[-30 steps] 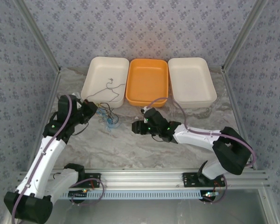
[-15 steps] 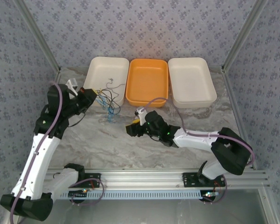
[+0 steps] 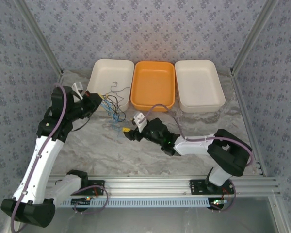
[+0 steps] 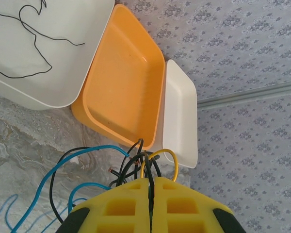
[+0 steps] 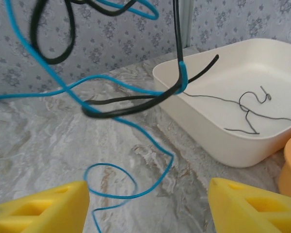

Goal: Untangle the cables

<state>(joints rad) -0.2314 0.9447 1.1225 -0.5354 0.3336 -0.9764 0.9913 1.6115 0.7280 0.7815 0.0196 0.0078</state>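
A bunch of cables [image 3: 114, 108], blue, dark and one yellow, hangs from my left gripper [image 3: 98, 101] in front of the left white tray [image 3: 103, 72]. In the left wrist view the left gripper [image 4: 152, 194] is shut on the cables [image 4: 136, 160], which fan out above its tips. My right gripper [image 3: 127, 133] sits low, just right of the dangling ends. Its yellow fingers [image 5: 39, 208] stand wide open with nothing between them. A blue cable [image 5: 114, 182] loops on the table ahead of the right gripper [image 5: 148, 206], and a dark cable [image 5: 136, 103] hangs above it.
One thin dark wire [image 3: 115, 88] lies alone in the left white tray [image 5: 223, 141]. An orange tray [image 3: 153, 83] and a second white tray [image 3: 199, 82] stand to its right along the back. Patterned walls close in the left, right and back sides.
My left gripper has risen with the cable bunch, lifting it off the table. The right gripper has moved left toward the hanging ends and opened wider.
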